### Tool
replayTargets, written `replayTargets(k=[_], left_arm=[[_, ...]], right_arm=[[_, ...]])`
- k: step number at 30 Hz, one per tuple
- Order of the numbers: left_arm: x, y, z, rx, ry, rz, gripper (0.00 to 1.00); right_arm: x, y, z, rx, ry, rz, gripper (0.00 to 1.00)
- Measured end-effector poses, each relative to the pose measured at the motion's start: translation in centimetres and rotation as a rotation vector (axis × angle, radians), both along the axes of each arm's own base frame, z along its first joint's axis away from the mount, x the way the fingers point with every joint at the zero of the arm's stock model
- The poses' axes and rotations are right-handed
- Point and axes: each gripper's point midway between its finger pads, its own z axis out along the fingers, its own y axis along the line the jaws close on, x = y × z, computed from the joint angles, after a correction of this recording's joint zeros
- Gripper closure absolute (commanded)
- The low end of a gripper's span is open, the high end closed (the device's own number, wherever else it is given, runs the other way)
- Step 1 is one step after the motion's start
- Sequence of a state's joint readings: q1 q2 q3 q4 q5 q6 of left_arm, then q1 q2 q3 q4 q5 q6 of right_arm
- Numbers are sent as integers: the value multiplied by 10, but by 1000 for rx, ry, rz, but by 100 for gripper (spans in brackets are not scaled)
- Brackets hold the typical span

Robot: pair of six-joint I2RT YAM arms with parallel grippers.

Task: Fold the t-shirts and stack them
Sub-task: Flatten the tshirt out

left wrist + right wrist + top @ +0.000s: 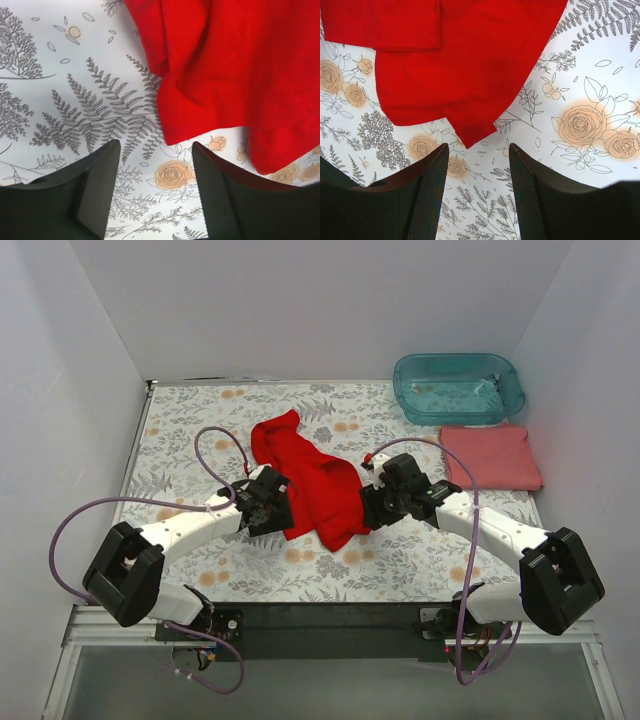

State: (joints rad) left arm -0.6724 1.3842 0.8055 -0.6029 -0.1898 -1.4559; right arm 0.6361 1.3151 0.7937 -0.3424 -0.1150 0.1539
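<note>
A bright red t-shirt (310, 480) lies crumpled in a long diagonal heap mid-table. It also shows in the left wrist view (225, 70) and the right wrist view (460, 65). A salmon-pink t-shirt (490, 456) lies folded flat at the right. My left gripper (274, 505) is open and empty at the red shirt's left edge; its fingers (100, 185) hover over bare cloth-free table. My right gripper (372, 505) is open and empty at the shirt's right edge, its fingers (427, 190) just short of a red corner.
A translucent teal plastic tub (458, 387) stands at the back right, just behind the pink shirt. The table has a floral printed cover (200, 420). White walls enclose the left, back and right sides.
</note>
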Motion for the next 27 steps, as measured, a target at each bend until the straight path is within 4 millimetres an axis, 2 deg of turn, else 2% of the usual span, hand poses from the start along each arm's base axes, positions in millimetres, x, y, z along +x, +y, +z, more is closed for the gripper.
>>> replayTargets(k=[6,11,15,27], left_arm=[[16,-6,-7,-25,-20,-32,57],[27,0,-20,-47,17,-23,61],[27,-3,-27,-68,44,-44,63],[30,-12,-28,-145,68,-68,68]], right_arm=[[-1,-1,1,3,-4,0,42],[-1,-1,8,17,-25,-1,42],[-2,-2,6,13,-21,-1,42],[-4,-4,3,7,-15,-3,42]])
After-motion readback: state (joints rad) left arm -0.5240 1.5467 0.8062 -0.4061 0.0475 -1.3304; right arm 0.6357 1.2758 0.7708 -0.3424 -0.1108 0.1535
